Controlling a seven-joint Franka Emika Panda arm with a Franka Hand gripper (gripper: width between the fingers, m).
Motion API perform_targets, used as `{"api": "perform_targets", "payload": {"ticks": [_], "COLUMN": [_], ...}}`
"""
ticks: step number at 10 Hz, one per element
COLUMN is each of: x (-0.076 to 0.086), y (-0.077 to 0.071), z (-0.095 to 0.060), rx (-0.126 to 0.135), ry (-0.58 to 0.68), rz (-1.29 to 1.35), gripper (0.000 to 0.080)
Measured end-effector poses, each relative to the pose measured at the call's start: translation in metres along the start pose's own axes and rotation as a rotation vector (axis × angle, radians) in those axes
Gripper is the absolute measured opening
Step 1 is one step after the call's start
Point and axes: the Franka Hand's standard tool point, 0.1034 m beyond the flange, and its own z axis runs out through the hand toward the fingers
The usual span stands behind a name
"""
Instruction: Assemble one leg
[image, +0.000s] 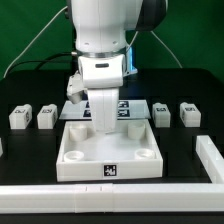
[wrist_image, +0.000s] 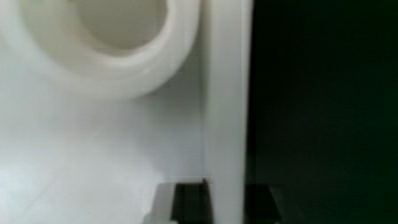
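gripper (image: 103, 124) was low over the white panel (image: 110, 158), centre frame, close to a corner socket (wrist_image: 107, 40). fingers open or closed: couldn't tell. legs (image: 46, 117) lay on the surface, two mid-left, two mid-right.

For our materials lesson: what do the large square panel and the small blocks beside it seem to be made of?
Square panel: likely moulded white plastic, smooth, slightly glossy; rounded sockets, soft highlights. Leg blocks: seemingly the same white plastic; their black-and-white tags look printed, perhaps stickers.
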Motion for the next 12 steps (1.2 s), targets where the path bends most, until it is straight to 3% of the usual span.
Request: {"api": "perform_targets", "payload": {"ticks": [3,7,9,12], "x": [0.019,0.064,0.078,0.079], "y": [0.019,0.057,0.060,0.060], "z": [-0.003,-0.010,-0.006,-0.005], "rx": [-0.020,-0.051,-0.037,-0.036], "ry": [0.010,0.036,0.041,0.039], "rz": [0.007,0.042,0.051,0.053], "gripper": [0.0065,0.0063,0.0063,0.0063]}}
